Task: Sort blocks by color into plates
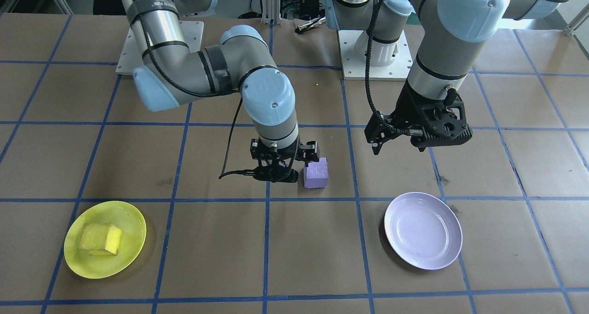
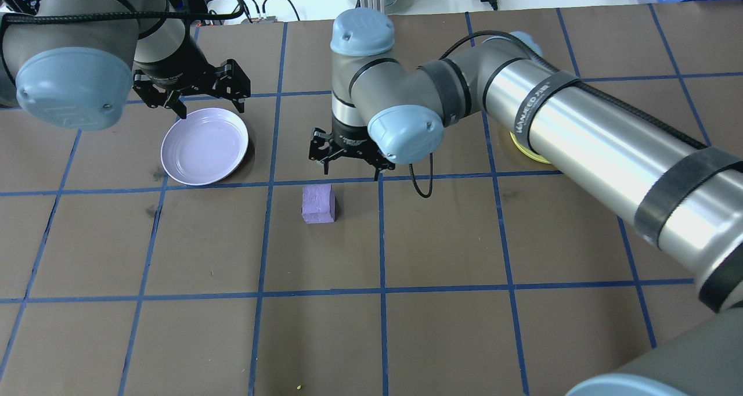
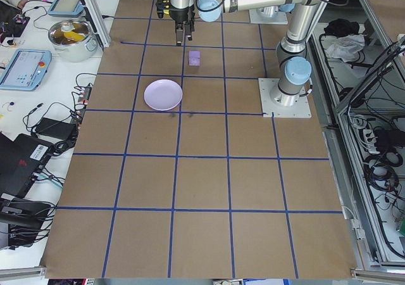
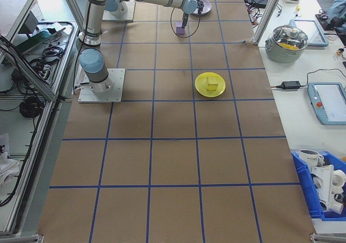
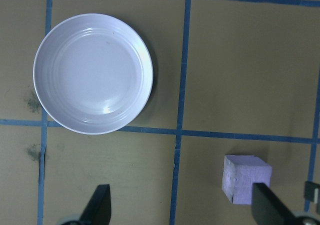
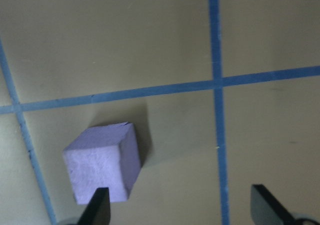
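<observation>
The purple block (image 1: 316, 173) (image 2: 318, 204) rests on the brown table between the two arms. My right gripper (image 2: 350, 164) (image 1: 281, 169) hovers open just beside it, holding nothing. In the right wrist view the block (image 6: 102, 167) lies by one fingertip (image 6: 97, 207), not between the pair. My left gripper (image 2: 200, 97) (image 1: 398, 141) hangs open and empty above the bare table beside the lavender plate (image 2: 204, 146) (image 5: 92, 74). The yellow block (image 1: 100, 239) lies in the yellow plate (image 1: 133, 222) (image 4: 201, 86). In the overhead view the right arm hides most of that plate.
Blue tape lines divide the brown table into squares. The arm bases stand on metal mounts (image 1: 372, 61) at the robot's side. A pot (image 4: 289, 40), tablets and cables lie on the side benches beyond the table's ends.
</observation>
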`<state>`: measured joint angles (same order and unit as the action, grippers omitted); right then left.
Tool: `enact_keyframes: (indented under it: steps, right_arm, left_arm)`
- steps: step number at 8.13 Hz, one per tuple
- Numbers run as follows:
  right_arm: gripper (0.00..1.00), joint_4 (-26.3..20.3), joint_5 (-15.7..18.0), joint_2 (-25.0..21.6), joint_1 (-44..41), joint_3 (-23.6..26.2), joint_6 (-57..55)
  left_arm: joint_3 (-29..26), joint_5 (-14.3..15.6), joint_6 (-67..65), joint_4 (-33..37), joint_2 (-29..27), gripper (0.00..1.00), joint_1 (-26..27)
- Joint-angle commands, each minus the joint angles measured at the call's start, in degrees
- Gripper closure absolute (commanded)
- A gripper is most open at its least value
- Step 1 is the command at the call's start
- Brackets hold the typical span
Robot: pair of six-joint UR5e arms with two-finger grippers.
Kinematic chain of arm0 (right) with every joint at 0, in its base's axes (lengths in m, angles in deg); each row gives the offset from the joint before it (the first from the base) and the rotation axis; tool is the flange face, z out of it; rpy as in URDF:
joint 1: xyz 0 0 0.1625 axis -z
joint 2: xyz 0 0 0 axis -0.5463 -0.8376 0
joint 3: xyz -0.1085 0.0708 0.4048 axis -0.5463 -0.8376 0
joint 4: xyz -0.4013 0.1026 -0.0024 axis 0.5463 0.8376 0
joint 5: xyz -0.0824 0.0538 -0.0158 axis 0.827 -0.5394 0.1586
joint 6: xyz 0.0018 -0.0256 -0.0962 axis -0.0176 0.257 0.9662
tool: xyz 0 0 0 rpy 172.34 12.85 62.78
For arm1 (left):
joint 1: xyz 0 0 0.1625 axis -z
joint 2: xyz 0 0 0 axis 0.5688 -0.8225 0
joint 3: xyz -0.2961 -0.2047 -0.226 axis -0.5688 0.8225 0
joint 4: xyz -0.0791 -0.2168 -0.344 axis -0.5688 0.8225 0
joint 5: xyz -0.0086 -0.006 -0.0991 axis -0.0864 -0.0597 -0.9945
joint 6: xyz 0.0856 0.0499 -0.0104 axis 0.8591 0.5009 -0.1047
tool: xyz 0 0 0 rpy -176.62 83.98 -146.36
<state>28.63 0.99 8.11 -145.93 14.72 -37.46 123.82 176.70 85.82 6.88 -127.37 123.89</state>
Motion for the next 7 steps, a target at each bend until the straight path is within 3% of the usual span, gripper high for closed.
enact_keyframes:
  steps: [1, 4, 5, 7]
  right_arm:
    - [0.00, -10.40, 7.59, -7.20, 10.04, -0.04, 4.85]
    - [0.00, -20.26, 10.42, -16.96, 19.36, -0.13, 9.96]
    - [0.00, -20.55, 10.79, -19.07, 19.74, -0.13, 10.66]
    - [0.00, -20.38, 10.10, -22.68, 19.74, 0.40, 11.02]
  left_arm:
    - [0.11, -0.31, -2.87, -0.11, -1.50, 0.00, 1.64]
    - [0.55, -0.83, -5.51, 0.67, -5.01, 0.00, 9.90]
    - [2.03, -3.10, -5.60, 0.07, -7.20, 0.00, 11.13]
    - [4.41, -4.00, -5.25, -0.03, -9.50, 0.00, 11.76]
